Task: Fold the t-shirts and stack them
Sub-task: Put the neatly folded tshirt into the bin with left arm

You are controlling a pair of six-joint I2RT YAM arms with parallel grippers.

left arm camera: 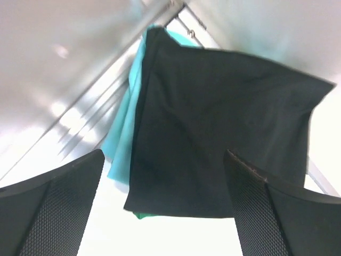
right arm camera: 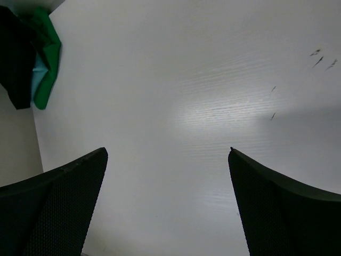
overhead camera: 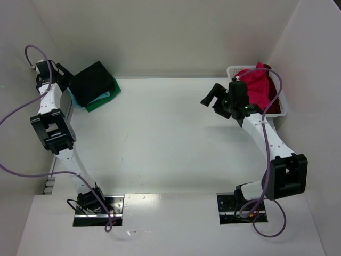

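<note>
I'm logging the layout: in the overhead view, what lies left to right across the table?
Stack of folded cloth t-shirts, black on top → right arm's open black claw → white plastic lattice basket holding pink-red cloth.

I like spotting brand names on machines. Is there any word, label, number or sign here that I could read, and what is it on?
None can be read. The black t-shirt, the pink-red t-shirt, the white basket, the left arm and the right arm show no legible print.
</note>
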